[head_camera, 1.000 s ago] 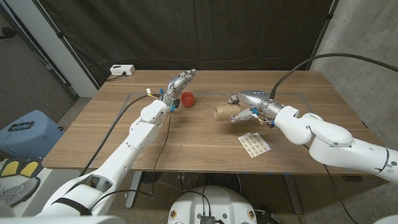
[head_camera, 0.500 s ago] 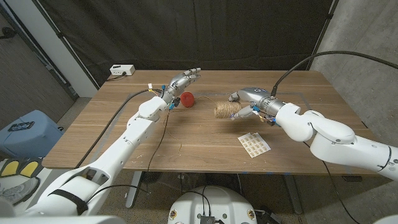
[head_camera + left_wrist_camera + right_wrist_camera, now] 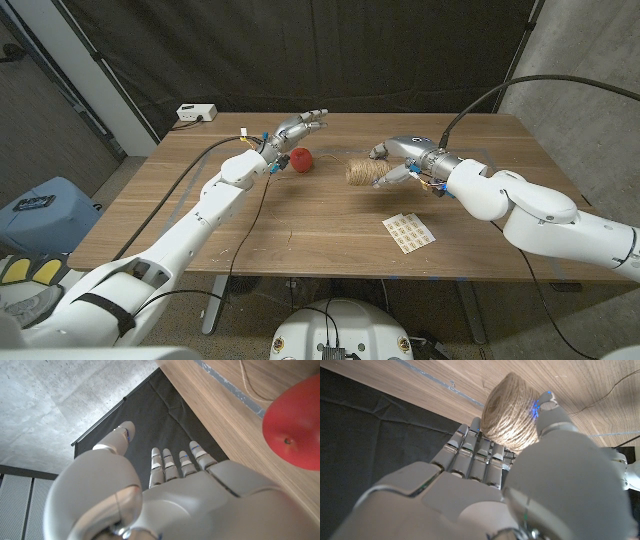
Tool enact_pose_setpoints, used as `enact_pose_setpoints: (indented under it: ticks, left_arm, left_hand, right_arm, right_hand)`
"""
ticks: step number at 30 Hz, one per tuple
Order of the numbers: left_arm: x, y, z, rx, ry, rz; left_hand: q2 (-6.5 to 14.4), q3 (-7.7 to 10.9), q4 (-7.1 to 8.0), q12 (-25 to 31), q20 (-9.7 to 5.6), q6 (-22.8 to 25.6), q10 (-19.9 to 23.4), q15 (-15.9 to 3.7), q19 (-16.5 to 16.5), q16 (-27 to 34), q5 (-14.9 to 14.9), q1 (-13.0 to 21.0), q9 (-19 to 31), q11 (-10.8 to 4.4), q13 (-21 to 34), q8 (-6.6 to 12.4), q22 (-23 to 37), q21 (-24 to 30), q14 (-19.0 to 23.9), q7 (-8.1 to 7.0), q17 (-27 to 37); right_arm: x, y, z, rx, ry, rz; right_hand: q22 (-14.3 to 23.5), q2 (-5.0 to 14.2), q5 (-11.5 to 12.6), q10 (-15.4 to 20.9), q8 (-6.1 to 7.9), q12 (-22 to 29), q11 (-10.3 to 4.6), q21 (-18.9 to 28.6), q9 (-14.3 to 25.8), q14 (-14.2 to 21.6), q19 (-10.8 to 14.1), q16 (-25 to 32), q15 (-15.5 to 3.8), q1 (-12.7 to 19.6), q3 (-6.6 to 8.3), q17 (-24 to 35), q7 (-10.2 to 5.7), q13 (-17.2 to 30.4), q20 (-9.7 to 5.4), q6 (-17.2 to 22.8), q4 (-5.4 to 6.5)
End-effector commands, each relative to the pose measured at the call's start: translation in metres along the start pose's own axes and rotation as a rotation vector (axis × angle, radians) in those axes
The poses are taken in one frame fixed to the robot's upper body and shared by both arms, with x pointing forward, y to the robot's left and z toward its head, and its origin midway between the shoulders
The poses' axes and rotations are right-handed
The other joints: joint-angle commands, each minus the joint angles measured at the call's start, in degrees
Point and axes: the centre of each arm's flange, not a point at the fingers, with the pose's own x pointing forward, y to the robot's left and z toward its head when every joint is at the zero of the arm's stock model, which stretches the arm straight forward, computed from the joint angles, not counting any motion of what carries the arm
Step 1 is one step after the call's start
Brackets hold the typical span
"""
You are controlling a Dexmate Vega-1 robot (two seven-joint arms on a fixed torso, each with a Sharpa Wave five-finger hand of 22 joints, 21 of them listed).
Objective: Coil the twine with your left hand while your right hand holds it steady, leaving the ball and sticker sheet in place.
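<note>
On the table (image 3: 200, 215) I am seeing everything from my seat at the near edge. Two long white arms are reaching in from the near corners. My right arm (image 3: 540, 215) is stretching across to the middle, and my left arm (image 3: 190, 240) is stretching up to the far side.

My right hand (image 3: 405, 160) is holding the twine (image 3: 364, 174). Its fingers (image 3: 480, 457) are wrapping round one side of the roll and the thumb is pressing on the other side, so the roll is sitting snug between them. The twine is held up above the middle of the table, a bit toward the back, as a fat brown roll. A thin strand (image 3: 335, 159) is trailing from it toward the ball.

My left hand (image 3: 293, 131) is hanging just behind the ball (image 3: 301, 160), up off the wood. Its fingers (image 3: 172, 462) are pointing out straight and a little apart, and it is holding nothing. From the wrist camera I am seeing the ball (image 3: 295, 425) close beside the hand, not touching it.

Nearer to me, the sticker sheet (image 3: 409, 233) is lying flat under my right arm, well apart from the twine.

A small white box (image 3: 196, 113) is sitting by the far left corner.
</note>
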Motion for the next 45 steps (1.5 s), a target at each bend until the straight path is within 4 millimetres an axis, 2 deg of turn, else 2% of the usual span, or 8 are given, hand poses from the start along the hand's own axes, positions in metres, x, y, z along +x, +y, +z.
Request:
enact_pose_setpoints:
  ticks: [1,2,12,30,45]
  left_arm:
    - [0.003,0.001,0.001,0.063,0.036,-0.056]
    - [0.003,0.001,0.001,0.070,0.039,-0.060]
    - [0.008,0.001,0.003,0.130,0.064,-0.113]
    - [0.028,-0.013,0.005,0.223,0.107,-0.239]
    - [0.035,-0.019,-0.005,0.217,0.139,-0.273]
  left_hand:
    - [-0.04,-0.54,-0.14,-0.34,0.41,-2.61,-1.21,0.49,-0.71,0.10,-0.34,1.74,0.15,0.06,0.20,-0.43,0.14,-0.08,-0.92,-0.68,0.24]
    - [-0.04,-0.57,-0.13,-0.34,0.47,-2.80,-1.28,0.57,-0.75,0.07,-0.36,1.89,0.15,-0.01,0.22,-0.40,0.14,-0.07,-1.10,-0.75,0.24]
    - [-0.07,-0.79,-0.14,-0.25,0.67,-2.06,-1.64,1.01,-1.28,0.10,-0.59,3.01,0.17,0.31,0.33,0.32,0.14,-0.12,-1.78,0.24,0.26]
    - [-0.59,-1.13,-0.35,0.19,0.90,-3.14,-1.26,0.78,-1.57,0.47,-1.08,5.04,0.18,0.01,0.54,0.36,0.10,-0.04,-1.49,0.15,0.27]
    - [-1.38,-1.71,-0.33,0.68,0.81,-2.88,-0.57,0.44,-1.50,0.84,-1.76,6.57,0.20,-0.72,0.75,0.79,0.07,0.09,-0.52,-0.11,0.29]
  right_arm:
    - [0.001,-0.012,-0.004,0.004,-0.008,-0.006]
    - [0.001,-0.013,-0.004,0.003,-0.006,-0.009]
    - [0.002,-0.020,-0.009,0.015,0.017,-0.032]
    - [0.003,-0.034,-0.006,0.043,-0.001,-0.050]
    - [0.005,-0.046,-0.006,0.040,-0.021,-0.058]
  right_hand:
    - [0.10,2.36,0.15,6.41,0.23,0.43,-5.52,0.06,0.30,0.85,0.56,0.15,-7.88,1.52,-0.14,0.20,-3.74,0.08,-0.10,4.45,0.04]
    - [0.10,2.36,0.14,6.53,0.23,0.48,-5.14,0.07,0.30,0.90,0.62,0.13,-7.88,1.49,-0.16,0.19,-3.70,0.08,-0.05,4.50,0.05]
    - [0.12,2.47,0.06,6.77,0.17,0.49,-5.44,0.10,0.32,1.27,0.76,0.10,-7.87,1.20,-0.37,0.22,-3.52,-0.03,0.19,4.71,0.21]
    - [0.14,2.67,0.01,7.02,0.04,0.55,-5.07,0.04,0.33,1.58,0.68,0.01,-7.56,1.20,-0.61,0.34,-3.15,-0.08,0.24,5.02,0.18]
    - [0.16,2.84,-0.06,7.38,-0.14,0.72,-4.91,-0.02,0.35,1.69,0.57,0.04,-7.50,1.18,-0.97,0.57,-3.03,-0.04,0.32,5.12,0.18]
